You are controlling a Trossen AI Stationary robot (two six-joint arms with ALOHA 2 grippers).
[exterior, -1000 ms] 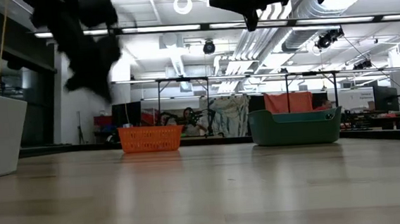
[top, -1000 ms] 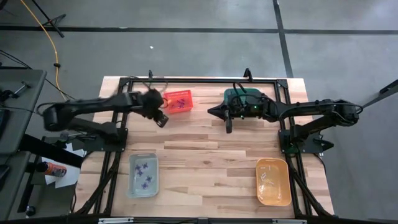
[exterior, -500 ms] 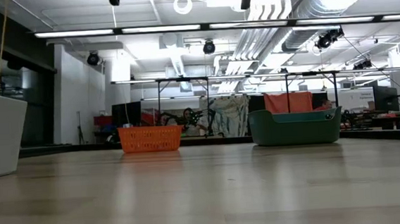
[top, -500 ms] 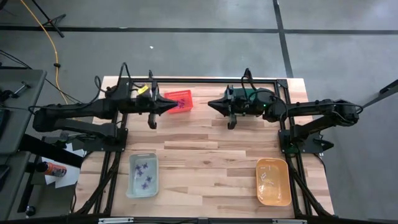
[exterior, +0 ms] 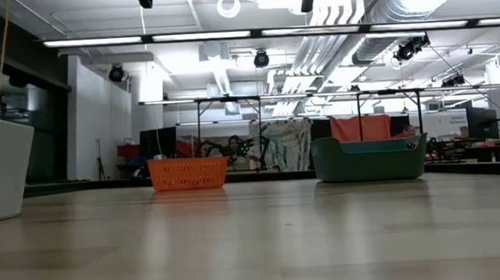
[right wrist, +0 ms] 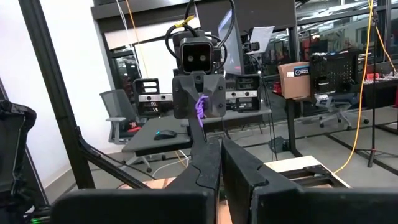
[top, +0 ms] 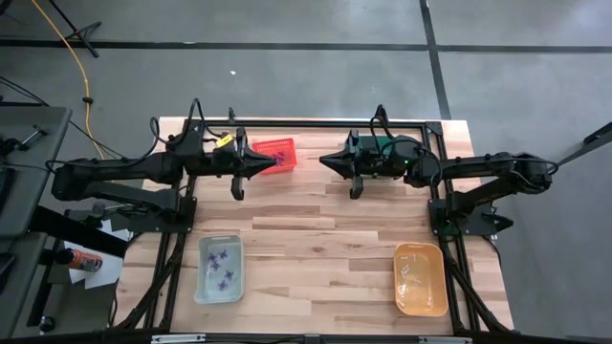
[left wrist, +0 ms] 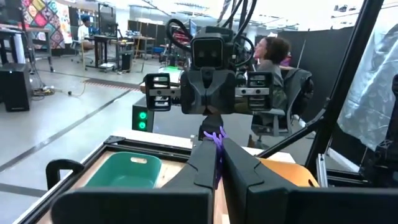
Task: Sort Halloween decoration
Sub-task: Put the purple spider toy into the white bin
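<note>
A tiny purple spiky trinket [left wrist: 215, 137] of the Halloween decoration sits at the fingertips of my left gripper [top: 279, 164]. That gripper hangs high over the red basket [top: 273, 146] at the table's far side and points level toward the right. The same trinket [right wrist: 200, 107] shows in the right wrist view. My right gripper [top: 325, 162] is shut on nothing and faces the left one across a small gap, in front of the green bin [top: 382, 151]. Several more purple trinkets [top: 222, 268] lie in the clear bin [top: 203, 277]. My left gripper pinches the purple trinket's lower part [left wrist: 216, 148] between its two fingers, at their free ends. The fingers come level from the table's left. The trinket's spiky part sticks up past the fingertips, lifted clear of basket and table.
An orange bin [top: 421, 279] stands near the table's front right. A black frame [top: 316, 124] runs around the tabletop. The bare wooden middle of the table [top: 316, 239] lies between the bins. A person [left wrist: 273, 53] sits beyond the table.
My left gripper has risen from beside the red basket and tipped up from pointing downward to pointing level toward the table's right. My right gripper has tipped its fingers up a little and risen slightly.
</note>
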